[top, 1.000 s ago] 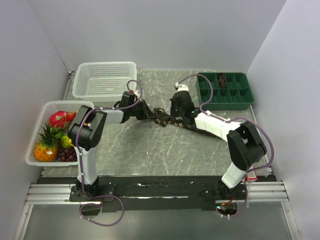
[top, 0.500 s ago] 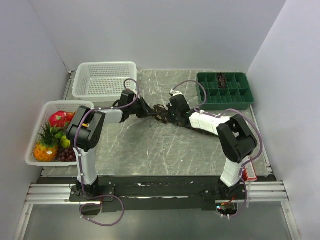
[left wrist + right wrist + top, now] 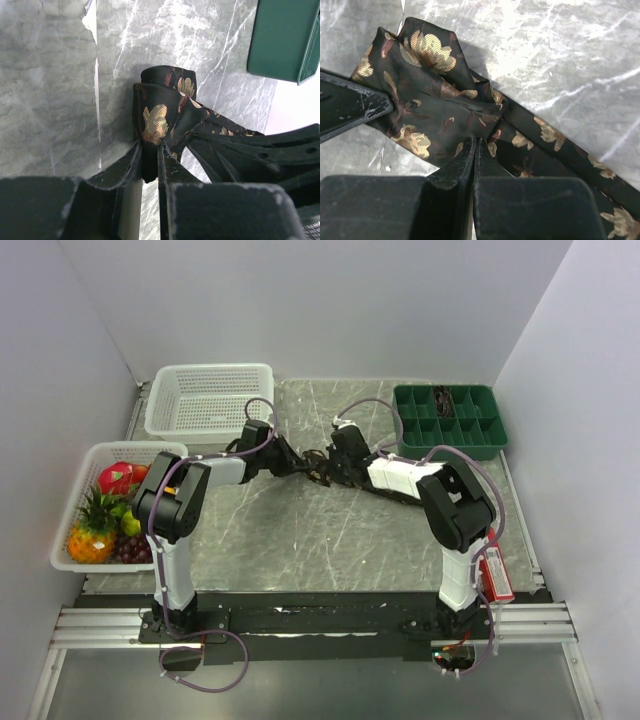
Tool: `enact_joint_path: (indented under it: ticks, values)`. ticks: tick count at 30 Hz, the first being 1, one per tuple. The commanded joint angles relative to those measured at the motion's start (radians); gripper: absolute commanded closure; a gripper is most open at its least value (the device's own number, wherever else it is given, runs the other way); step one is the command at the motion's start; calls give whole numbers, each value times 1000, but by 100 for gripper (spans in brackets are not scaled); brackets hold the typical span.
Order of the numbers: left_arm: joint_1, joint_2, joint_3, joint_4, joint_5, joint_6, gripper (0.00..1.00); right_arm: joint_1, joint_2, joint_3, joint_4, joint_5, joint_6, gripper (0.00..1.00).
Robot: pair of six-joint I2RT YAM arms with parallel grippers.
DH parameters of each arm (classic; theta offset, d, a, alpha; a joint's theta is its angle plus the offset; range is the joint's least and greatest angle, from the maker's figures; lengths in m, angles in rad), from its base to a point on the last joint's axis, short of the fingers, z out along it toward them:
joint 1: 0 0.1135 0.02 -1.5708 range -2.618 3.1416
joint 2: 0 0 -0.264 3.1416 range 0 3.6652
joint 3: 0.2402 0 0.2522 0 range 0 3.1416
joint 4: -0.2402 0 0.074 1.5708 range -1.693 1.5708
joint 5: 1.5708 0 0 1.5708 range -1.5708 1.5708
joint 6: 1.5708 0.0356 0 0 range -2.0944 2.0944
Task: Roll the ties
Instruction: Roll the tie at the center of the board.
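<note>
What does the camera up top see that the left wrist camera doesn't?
Only the top view shows the fruit basket and the empty white basket. Only the left wrist view shows the gold flowers on the tie and the left fingers pinching its fold. Both show the tie, the grey table and the green tray, though the wrist view catches only the tray's corner.

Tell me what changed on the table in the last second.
The right gripper, shut, came down onto the tie near the left gripper, and its arm folded in; the tie between them bunched shorter. The left gripper kept its pinch almost in place. The white basket, fruit basket and tray stayed.
</note>
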Motion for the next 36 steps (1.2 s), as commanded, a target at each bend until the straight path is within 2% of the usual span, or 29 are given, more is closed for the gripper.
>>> enact_joint_path:
  ticks: [1, 8, 12, 15, 20, 25, 30, 36]
  values:
    - [-7, -13, 38, -5, -13, 12, 83, -5, 35, 59, 12, 12, -2, 100]
    - [-24, -7, 63, -13, -15, 7, 73, -7, 75, 93, 12, 9, -3, 100]
    - [-24, -24, 57, 4, -10, 6, 54, -16, 79, 99, 15, -6, 1, 100]
    - [-25, -47, 26, 82, 30, 18, 49, -28, 76, 102, 22, -25, 9, 100]
    - [-25, -47, -1, 215, 131, 38, 48, -54, 79, 108, 42, -95, 18, 100]
    - [-25, -32, -41, 367, 173, 9, 50, -73, 76, 93, 73, -152, 41, 100]
    - [-36, -21, -18, 355, 199, 42, 51, -117, 52, 30, 125, -239, 76, 100]
    - [-51, 6, 15, 320, 216, 76, 51, -134, 23, -7, 136, -256, 84, 100]
